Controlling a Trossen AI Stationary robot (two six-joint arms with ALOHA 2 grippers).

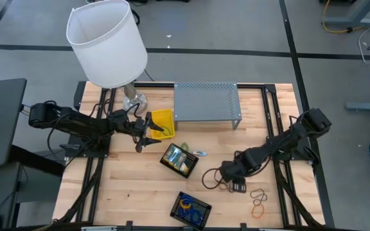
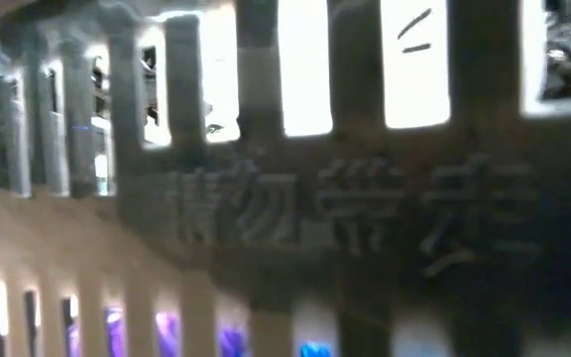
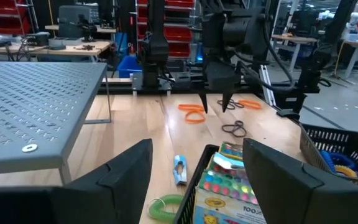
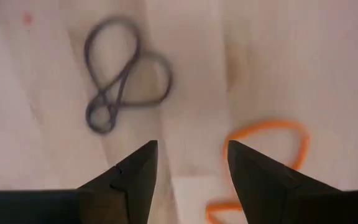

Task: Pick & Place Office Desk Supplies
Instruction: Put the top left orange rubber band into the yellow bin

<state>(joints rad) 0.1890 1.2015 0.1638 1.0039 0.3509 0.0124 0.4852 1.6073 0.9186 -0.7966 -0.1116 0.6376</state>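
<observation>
left gripper (image 1: pixel 148 133): parked over the back-left part of the table (image 1: pixel 127 192), right next to the yellow bin (image 1: pixel 162 122). Fingers (image 3: pixel 114 180) spread wide, nothing between them, at least as far as the left wrist view shows.

right gripper (image 1: pixel 231 181): down low over the front-right of the table, tips pointing at the wood. Fingers (image 4: pixel 135 174) spread apart, also holding nothing. From the left wrist view you can see it across the table, tips just above the boards.

rubber bands on the bare table: I count two orange ones (image 1: pixel 259 208) and two dark twisted loops, one of each near the front-right corner and the others by the right gripper. The right wrist view shows a dark loop (image 4: pixel 120 71) and an orange one (image 4: pixel 272 146) right under the gripper. One green loop (image 3: pixel 163 205) sits by the crayon box.

crayon box: one (image 1: pixel 179 160), mid-table, lying flat in a dark tray, tilted a bit.

black basket: one (image 1: pixel 190 209), at the front edge, with blue and yellowish bands inside. Can't count those.

small light blue item: one (image 1: pixel 200 153), just beside the crayon box. Can't tell what it is.

grey perforated shelf: one (image 1: pixel 207 101), at the back middle.

lamp: one, big white shade (image 1: pixel 106 42), back-left corner.

low view: totally blocked by something close up, useless.
</observation>
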